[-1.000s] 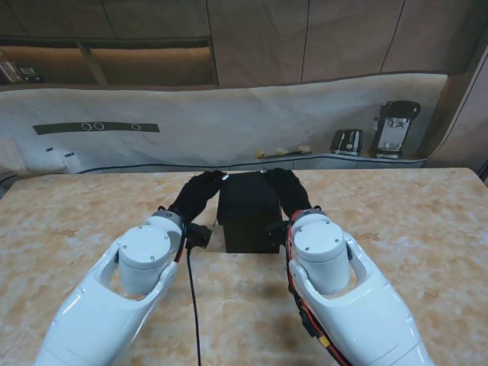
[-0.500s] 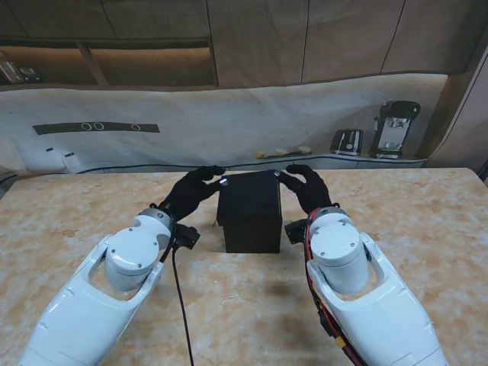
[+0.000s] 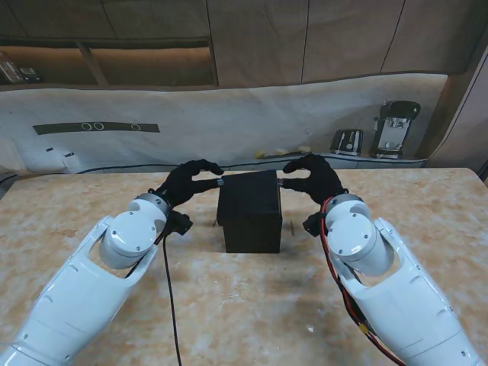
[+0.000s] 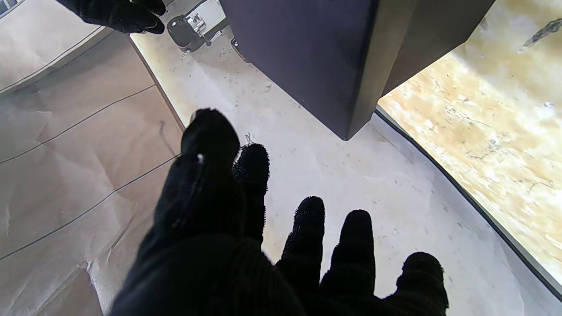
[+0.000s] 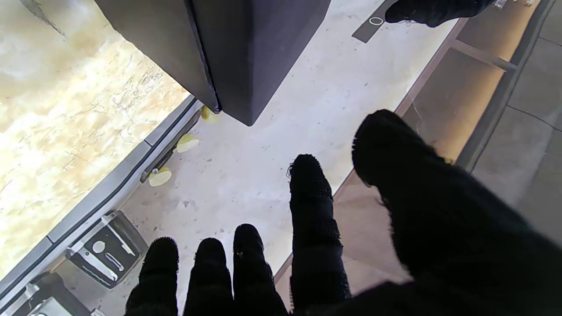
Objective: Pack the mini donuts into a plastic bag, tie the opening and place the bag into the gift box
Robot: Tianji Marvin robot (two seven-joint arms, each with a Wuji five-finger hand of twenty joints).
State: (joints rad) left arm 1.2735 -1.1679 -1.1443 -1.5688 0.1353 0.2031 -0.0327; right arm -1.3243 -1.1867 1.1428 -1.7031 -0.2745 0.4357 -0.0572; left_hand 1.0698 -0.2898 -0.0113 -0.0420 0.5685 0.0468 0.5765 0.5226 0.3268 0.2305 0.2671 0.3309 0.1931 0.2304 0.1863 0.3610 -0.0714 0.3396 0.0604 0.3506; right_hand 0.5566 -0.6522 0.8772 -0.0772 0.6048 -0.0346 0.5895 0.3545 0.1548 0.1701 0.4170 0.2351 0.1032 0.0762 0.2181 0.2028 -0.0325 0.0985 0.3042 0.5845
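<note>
Black closed gift box standing mid-table on the marbled table, left hand held just beside its far left corner, right hand beside its far right corner, both gloved, fingers spread, nothing gripped, contact with the lid not determinable.

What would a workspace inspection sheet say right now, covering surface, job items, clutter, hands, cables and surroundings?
Surface: marbled table, bare where visible.
Job's things: black gift box upright at centre, closed as far as I can tell; donuts and plastic bag not seen.
Clutter: nothing seen on the table.
Hands: left hand and right hand flank the box's far top corners, fingers spread, holding nothing; contact unclear.
Cables: black cable runs along the left arm; red and black wires on the right arm.
Surroundings: printed kitchen backdrop behind, with black appliances and small yellow pieces pictured on it.
</note>
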